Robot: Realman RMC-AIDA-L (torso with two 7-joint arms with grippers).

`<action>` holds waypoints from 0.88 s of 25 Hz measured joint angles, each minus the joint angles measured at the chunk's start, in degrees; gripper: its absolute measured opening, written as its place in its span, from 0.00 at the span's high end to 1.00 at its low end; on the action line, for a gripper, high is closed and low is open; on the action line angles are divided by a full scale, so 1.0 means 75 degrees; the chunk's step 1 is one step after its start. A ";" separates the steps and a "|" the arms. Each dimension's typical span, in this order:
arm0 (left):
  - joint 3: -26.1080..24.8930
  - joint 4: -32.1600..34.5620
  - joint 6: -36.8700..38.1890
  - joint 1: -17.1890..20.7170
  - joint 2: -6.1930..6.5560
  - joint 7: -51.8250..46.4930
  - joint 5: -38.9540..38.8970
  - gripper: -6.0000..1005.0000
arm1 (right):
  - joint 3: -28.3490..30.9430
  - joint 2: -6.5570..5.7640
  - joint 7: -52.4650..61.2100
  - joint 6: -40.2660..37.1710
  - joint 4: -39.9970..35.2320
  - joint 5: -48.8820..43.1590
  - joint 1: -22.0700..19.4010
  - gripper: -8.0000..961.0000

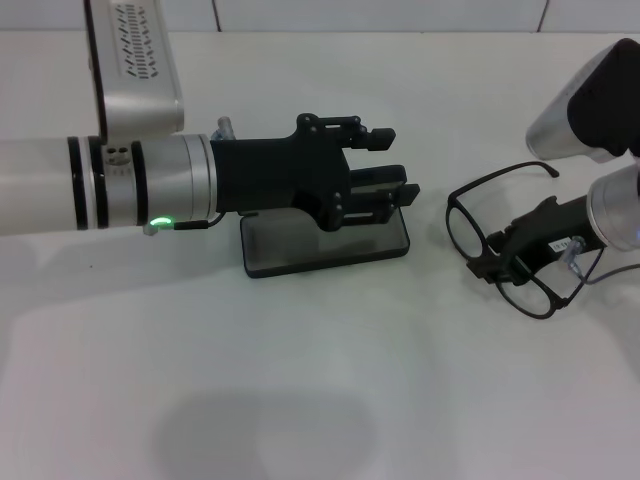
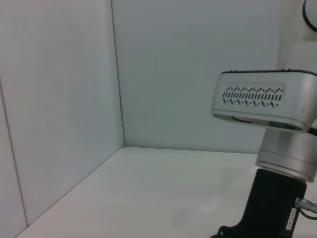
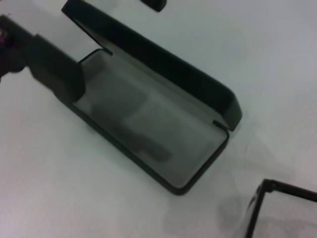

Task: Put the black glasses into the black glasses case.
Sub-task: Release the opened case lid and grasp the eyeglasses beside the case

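The black glasses case (image 1: pixel 325 245) lies open at the table's middle with its grey lining up and its lid raised at the back. It also shows in the right wrist view (image 3: pixel 148 119). My left gripper (image 1: pixel 390 165) reaches in from the left with its fingers apart, above the raised lid. The black glasses (image 1: pixel 465 225) are to the right of the case, temple arms unfolded. My right gripper (image 1: pixel 497 258) is closing on them at the bridge. A corner of the frame shows in the right wrist view (image 3: pixel 262 198).
The white table (image 1: pixel 300 400) has white walls behind it and at its side (image 2: pixel 59 99). A silver arm housing with vents (image 2: pixel 257 101) fills the right of the left wrist view. The left arm's silver forearm (image 1: pixel 100 180) lies across the table's left.
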 joint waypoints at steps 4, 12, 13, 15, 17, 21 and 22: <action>-0.0008 -0.0003 0.0000 0.0005 0.0000 0.0044 0.0000 0.35 | -0.0044 0.0018 -0.0002 0.0080 0.0005 0.0007 0.0063 0.61; -0.0006 -0.0007 -0.0001 0.0006 0.0009 0.0213 0.0000 0.35 | -0.0064 0.0032 0.0053 -0.0005 0.0338 0.0017 0.0361 0.68; -0.0010 -0.0007 0.0000 0.0006 0.0009 0.0220 0.0000 0.35 | -0.0064 0.0031 0.0056 -0.0007 0.0403 0.0017 0.0409 0.69; -0.0029 -0.0005 -0.0001 0.0005 0.0011 0.0221 0.0000 0.35 | -0.0064 0.0032 0.0058 -0.0010 0.0502 0.0017 0.0474 0.70; -0.0046 -0.0005 -0.0001 -0.0001 0.0012 0.0223 0.0000 0.35 | -0.0064 0.0032 0.0060 -0.0011 0.0538 0.0016 0.0495 0.72; -0.0055 0.0004 -0.0001 -0.0005 0.0013 0.0224 0.0000 0.35 | -0.0065 0.0032 0.0076 -0.0030 0.0534 0.0015 0.0493 0.72; -0.0055 0.0009 -0.0002 -0.0005 0.0012 0.0223 0.0000 0.35 | -0.0074 0.0034 0.0092 -0.0047 0.0518 0.0015 0.0488 0.72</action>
